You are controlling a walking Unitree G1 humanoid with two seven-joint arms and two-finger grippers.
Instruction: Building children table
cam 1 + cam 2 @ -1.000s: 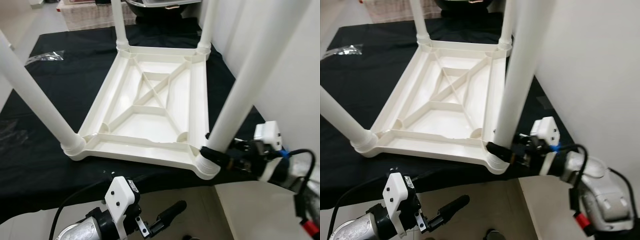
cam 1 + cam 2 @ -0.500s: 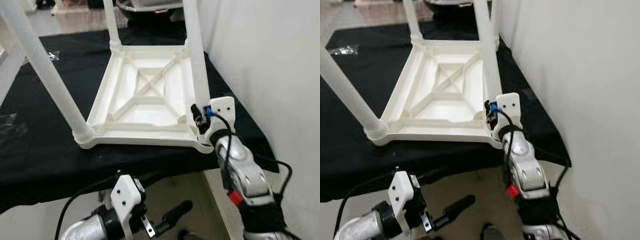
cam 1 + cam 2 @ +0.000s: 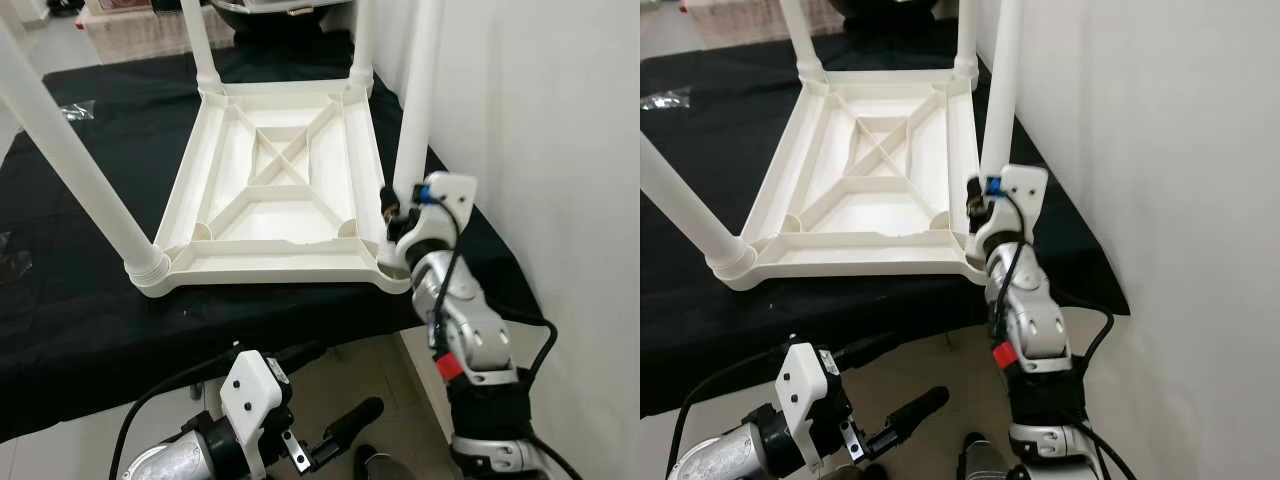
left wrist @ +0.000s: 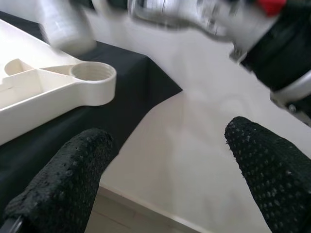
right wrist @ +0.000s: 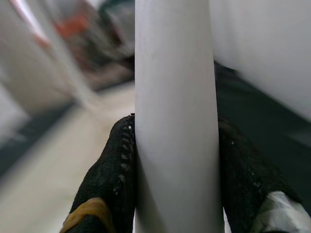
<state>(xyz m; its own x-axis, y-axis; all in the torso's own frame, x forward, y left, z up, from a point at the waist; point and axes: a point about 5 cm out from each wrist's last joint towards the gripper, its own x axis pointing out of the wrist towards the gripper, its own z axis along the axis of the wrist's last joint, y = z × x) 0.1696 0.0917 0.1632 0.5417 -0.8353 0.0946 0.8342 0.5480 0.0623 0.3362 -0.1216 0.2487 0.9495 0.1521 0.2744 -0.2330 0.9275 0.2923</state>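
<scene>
The white plastic table top (image 3: pixel 270 190) lies upside down on a black cloth. Three white legs stand in its corners, the nearest one (image 3: pixel 70 160) at the front left. My right gripper (image 3: pixel 396 206) is shut on the lower end of the fourth leg (image 3: pixel 418 90), which stands nearly upright over the front right corner. In the right wrist view my black fingers (image 5: pixel 111 179) clamp the leg (image 5: pixel 175 121) from both sides. The front right socket (image 4: pixel 92 77) is empty, with the leg's blurred end (image 4: pixel 63 29) just above it. My left gripper (image 4: pixel 170 170) is held open in front of the table edge.
The black cloth (image 3: pixel 70 300) covers the work surface and drops off at the front edge. A white wall (image 3: pixel 560 150) runs close along the right side. A clear plastic bag (image 3: pixel 75 110) lies on the cloth at the far left. Pale floor (image 3: pixel 400 370) shows below.
The camera has shifted. My right gripper has swung round to the front of the corner and holds the leg, whose end now sits above the socket instead of in it.
</scene>
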